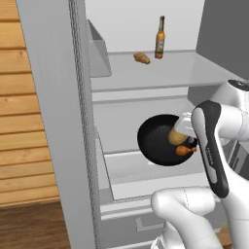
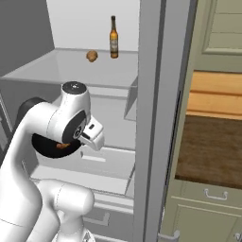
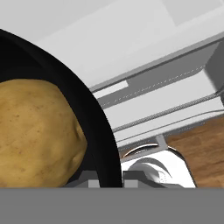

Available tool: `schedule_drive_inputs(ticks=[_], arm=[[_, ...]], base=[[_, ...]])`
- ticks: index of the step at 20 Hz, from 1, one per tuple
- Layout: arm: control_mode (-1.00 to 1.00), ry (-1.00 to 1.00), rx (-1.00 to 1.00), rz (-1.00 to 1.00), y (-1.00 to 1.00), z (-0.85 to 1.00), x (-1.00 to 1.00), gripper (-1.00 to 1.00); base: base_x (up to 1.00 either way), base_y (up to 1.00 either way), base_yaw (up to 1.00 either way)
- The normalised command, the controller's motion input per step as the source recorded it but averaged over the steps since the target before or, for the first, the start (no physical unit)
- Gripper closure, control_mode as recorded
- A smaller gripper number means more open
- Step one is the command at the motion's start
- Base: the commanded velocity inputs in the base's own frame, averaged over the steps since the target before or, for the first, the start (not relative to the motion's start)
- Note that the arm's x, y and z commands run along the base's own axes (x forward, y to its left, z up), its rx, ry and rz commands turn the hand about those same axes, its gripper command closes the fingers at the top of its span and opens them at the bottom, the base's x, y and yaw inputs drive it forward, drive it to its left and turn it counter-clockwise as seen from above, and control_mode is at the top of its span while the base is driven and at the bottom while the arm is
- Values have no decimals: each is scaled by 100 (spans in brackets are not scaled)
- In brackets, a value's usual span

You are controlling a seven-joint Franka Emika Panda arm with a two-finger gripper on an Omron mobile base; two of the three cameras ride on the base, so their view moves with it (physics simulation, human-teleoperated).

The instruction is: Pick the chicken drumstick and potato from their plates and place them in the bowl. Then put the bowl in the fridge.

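Fridge [image 1: 53, 97] interior, gripper [image 3: 109, 177] clamped on bowl [image 1: 153, 141] rim, drumstick [image 1: 185, 150] lying crosswise beside potato [image 3: 37, 131]

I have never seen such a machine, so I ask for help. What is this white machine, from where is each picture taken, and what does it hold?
It is a white robot arm on a base that can drive, in a simulated kitchen. Two pictures come from cameras on the base, behind the arm to its left and right. The third comes from a camera on the hand.

The arm reaches into the open fridge. Its tool is shut on the rim of the black bowl, held over a middle shelf. In the bowl lie the potato and the chicken drumstick. On the upper shelf stand a bottle and a brown food piece.
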Motion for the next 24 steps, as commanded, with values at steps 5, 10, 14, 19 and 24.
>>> schedule_drive_inputs(ticks=[5,10,14,19,24], arm=[[-100,-1,13,8,0,-13,63,100],[-100,-5,16,-6,38,-42,51,100],[-100,0,11,-18,57,-35,71,100],[-100,-2,17,-5,0,-40,26,100],[-100,-3,12,-6,0,-34,50,100]], base=[[17,0,2],[0,0,0],[0,0,0],[0,0,0],[0,0,0]])
